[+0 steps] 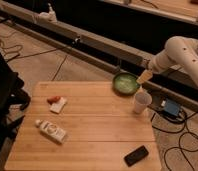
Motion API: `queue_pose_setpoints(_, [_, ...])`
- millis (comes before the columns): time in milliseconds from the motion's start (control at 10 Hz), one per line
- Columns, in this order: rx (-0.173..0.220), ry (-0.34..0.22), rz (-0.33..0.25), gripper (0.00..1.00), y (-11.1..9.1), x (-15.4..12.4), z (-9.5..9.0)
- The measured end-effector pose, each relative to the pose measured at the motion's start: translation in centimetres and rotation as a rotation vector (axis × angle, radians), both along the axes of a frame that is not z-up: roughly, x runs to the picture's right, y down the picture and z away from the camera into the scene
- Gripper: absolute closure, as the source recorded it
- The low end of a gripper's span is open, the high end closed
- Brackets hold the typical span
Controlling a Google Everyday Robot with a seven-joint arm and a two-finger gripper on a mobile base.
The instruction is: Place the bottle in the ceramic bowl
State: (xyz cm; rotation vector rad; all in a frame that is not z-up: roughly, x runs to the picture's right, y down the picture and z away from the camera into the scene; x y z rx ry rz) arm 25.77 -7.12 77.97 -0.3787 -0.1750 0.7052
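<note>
The bottle (51, 131), white with a pale label, lies flat on the wooden table (97, 145) near its front left. At the table's far right edge sits the green ceramic bowl (125, 83), with nothing in it. My gripper (144, 76) hangs at the end of the white arm (179, 54), just above and right of the bowl's rim and far from the bottle. It is open, with nothing between its tan fingers.
A white paper cup (141, 102) stands just in front of the bowl. A white napkin (58, 105) with a red item (53, 99) lies at the left. A black phone (136, 155) lies front right. Black equipment (4, 95) is at the left, and cables and a blue box (170, 108) are on the floor.
</note>
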Motion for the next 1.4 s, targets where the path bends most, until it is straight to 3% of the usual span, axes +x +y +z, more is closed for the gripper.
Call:
queue_pose_setpoints(300, [-0.06, -0.137, -0.081, 0.2, 2.8, -6.2, -0.8])
queue_pose_setpoints(700, [-0.142, -0.324, -0.179, 0.2, 8.2, -14.0, -3.7])
queue_pose_setpoints(1100, [-0.132, -0.417, -0.311, 0.2, 11.9, -19.1, -5.4])
queue_pose_setpoints(1400, [-0.123, -0.424, -0.331, 0.2, 12.3, -19.3, -5.6])
